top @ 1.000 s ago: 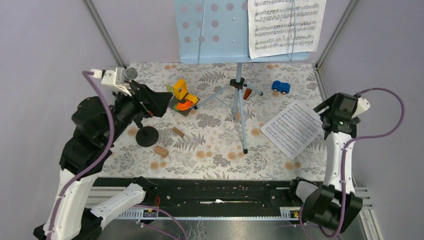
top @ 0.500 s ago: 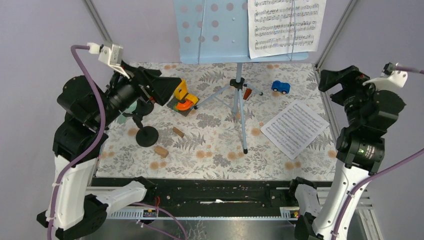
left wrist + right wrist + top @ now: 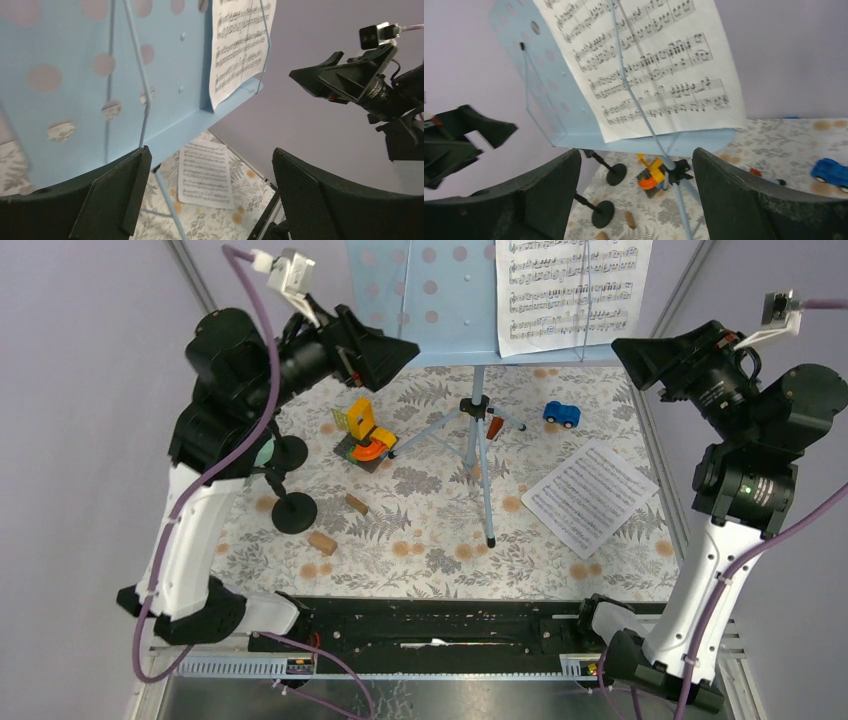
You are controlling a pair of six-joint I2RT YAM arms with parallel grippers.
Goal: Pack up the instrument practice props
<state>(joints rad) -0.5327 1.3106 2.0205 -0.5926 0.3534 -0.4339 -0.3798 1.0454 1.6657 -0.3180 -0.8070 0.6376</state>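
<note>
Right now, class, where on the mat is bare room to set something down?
Bare: the near strip of the mat between the wooden block and the loose sheet, broken only by the tripod leg. Crowded: the left, around the black stands and yellow toy.

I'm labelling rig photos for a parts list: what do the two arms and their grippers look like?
The left arm and right arm match: white lower links, bulky black joints. The left gripper and right gripper each have two broad black fingers. A purple cable runs along each arm. A green light glows on the right arm.
</note>
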